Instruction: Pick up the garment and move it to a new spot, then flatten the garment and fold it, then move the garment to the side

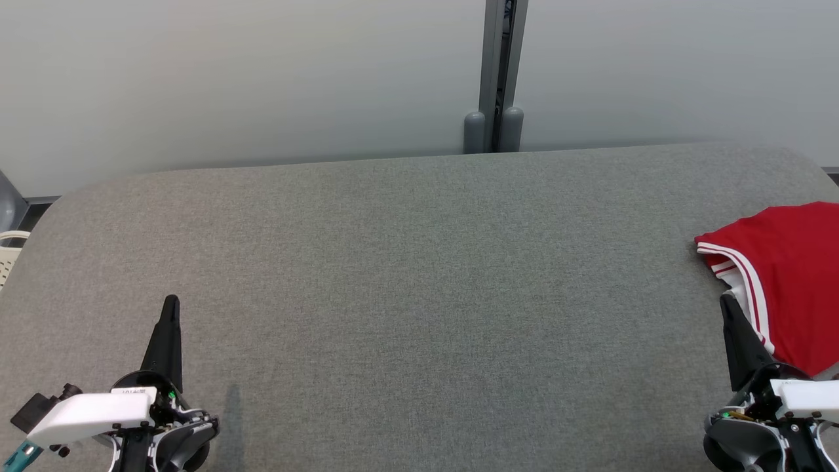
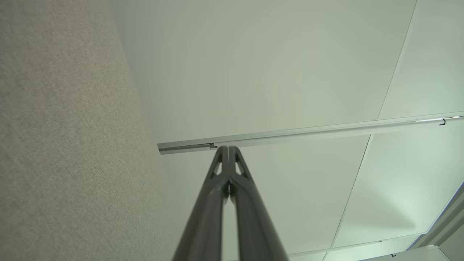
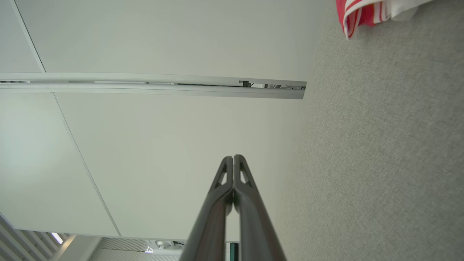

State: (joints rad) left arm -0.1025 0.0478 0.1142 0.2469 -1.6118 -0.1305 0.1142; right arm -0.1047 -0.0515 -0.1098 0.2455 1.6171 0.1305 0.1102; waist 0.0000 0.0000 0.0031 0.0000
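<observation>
Low in the two bottom corners, the left gripper [image 1: 171,305] and right gripper [image 1: 726,303] stand with fingers pressed together, holding nothing. Between them a broad bare stretch of grey table [image 1: 419,282] runs up to its far edge by the wall [image 1: 262,78]. At the frame's right edge lies the red garment [image 1: 796,275], its striped hem just beside the right gripper's tip.

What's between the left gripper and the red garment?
Head view: bare grey table from left gripper to red garment, whose near edge the right gripper stands beside.

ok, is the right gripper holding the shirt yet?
No, the right gripper is shut on nothing; the red shirt lies apart on the table.
</observation>
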